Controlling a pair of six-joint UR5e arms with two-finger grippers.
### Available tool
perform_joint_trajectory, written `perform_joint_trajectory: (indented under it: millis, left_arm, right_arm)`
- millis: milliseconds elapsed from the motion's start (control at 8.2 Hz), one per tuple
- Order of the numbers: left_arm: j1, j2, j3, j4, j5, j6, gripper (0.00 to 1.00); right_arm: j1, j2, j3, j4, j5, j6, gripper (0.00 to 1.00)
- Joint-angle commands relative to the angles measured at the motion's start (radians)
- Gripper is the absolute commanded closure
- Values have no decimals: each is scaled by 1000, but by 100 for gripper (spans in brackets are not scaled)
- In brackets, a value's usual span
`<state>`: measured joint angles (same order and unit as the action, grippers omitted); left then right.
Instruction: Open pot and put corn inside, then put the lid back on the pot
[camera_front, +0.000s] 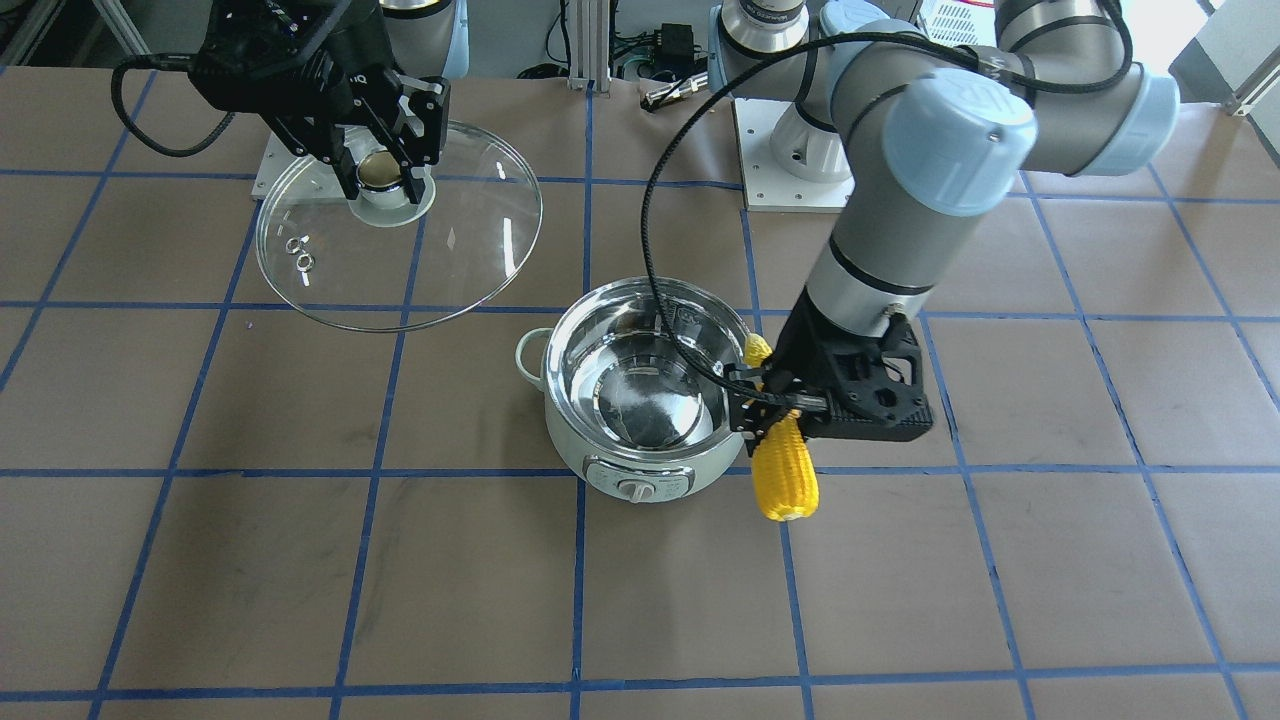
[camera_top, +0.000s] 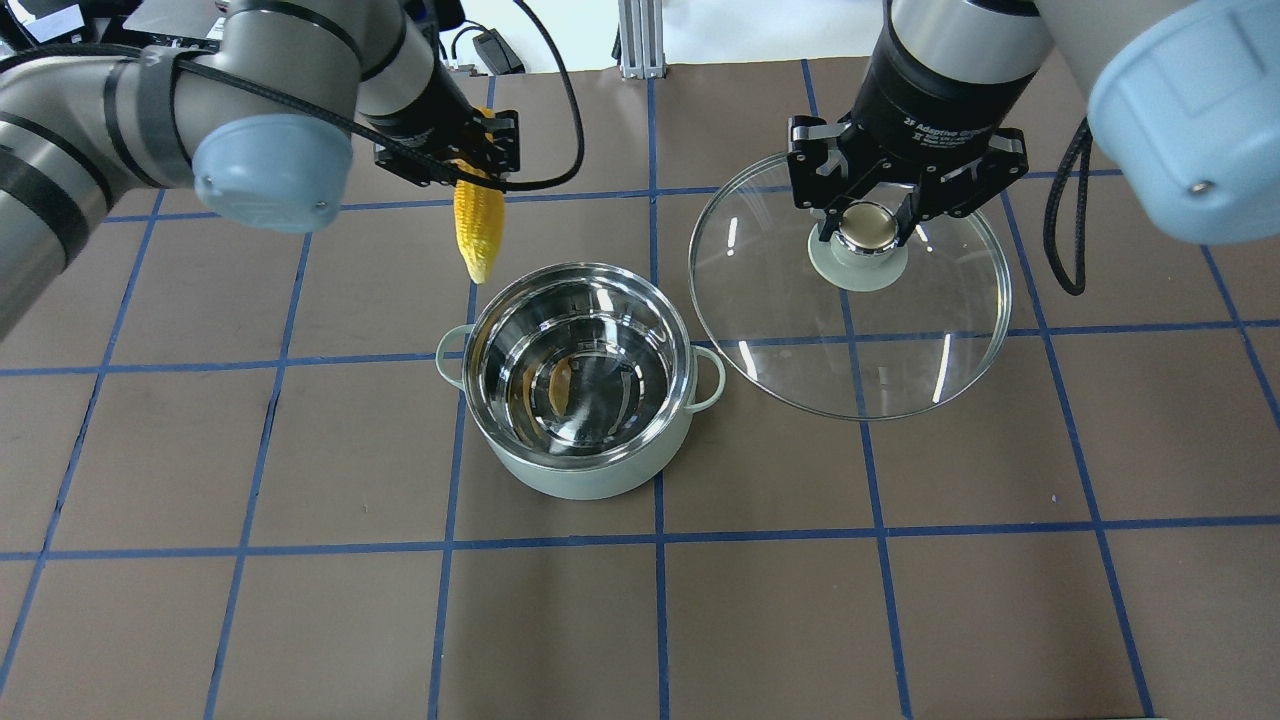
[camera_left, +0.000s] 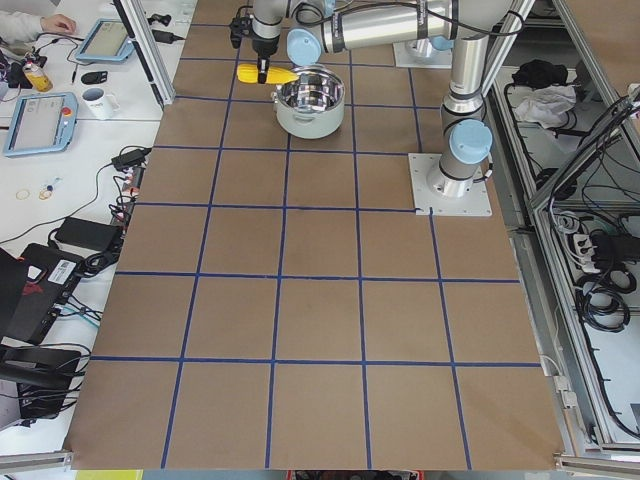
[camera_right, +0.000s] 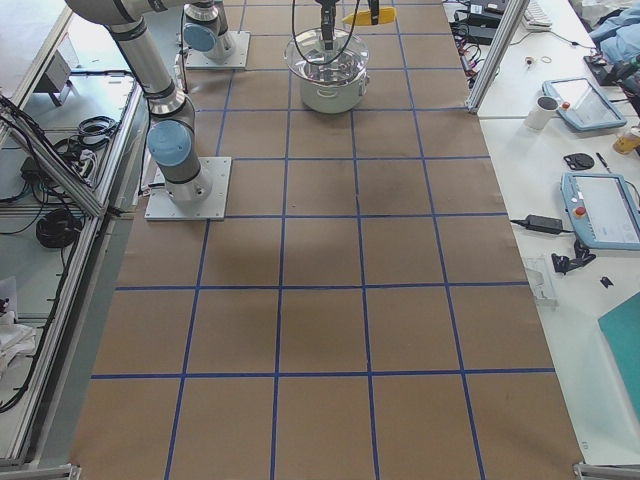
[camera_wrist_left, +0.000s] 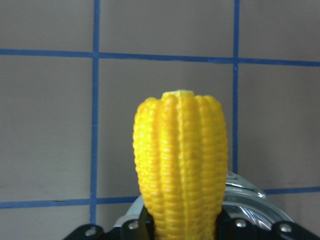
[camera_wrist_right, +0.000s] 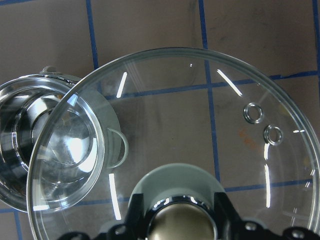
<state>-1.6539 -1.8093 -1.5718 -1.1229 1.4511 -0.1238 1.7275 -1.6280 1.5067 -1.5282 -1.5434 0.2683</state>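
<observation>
**Lid Up, Corn Waiting at the Pot's Edge**

Facing the robot, I see the pot (camera_front: 585, 458) standing open mid-table, nothing inside. The left gripper (camera_front: 772, 402) pinches the corn (camera_front: 785, 470) across its middle. The ear hangs just right of the pot, with its slim tip by the rim and its thick end pointing away from the robot. The right gripper (camera_front: 385, 180) is pressed tight on the knob (camera_front: 378, 168) of the lid (camera_front: 460, 260), which it holds tilted in the air, well to the left.

From overhead, the corn's tip hovers at the pot's far-left rim, not yet over the opening. The lid hangs to the right, its edge near the pot.

The two side views show the same, small and far off.

The left wrist camera shows the thick end jutting forward over the table (camera_wrist_left: 50, 125). The right wrist camera looks through the glass at the pot, low on the left.

I judge the step in hand is putting the corn in. The left arm should next carry the ear over the opening and angle it down, since it looks about as long as the pot is wide. Then it can let go, and the lid follows.
</observation>
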Motion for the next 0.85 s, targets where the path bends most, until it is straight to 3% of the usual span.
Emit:
perform_joint_trajectory:
  millis: [0, 366, 732]
  left_arm:
    - [-131, 5, -65, -17, 6, -51, 100]
    - [-138, 5, -177, -17, 8, -62, 100]
    - [-139, -19, -192, -15, 8, -94, 100]
  right_arm:
    - [-8, -4, 1, 32, -7, -44, 67]
    - [-8, -6, 1, 36, -9, -57, 67]
    - [-8, -6, 1, 39, -11, -58, 67]
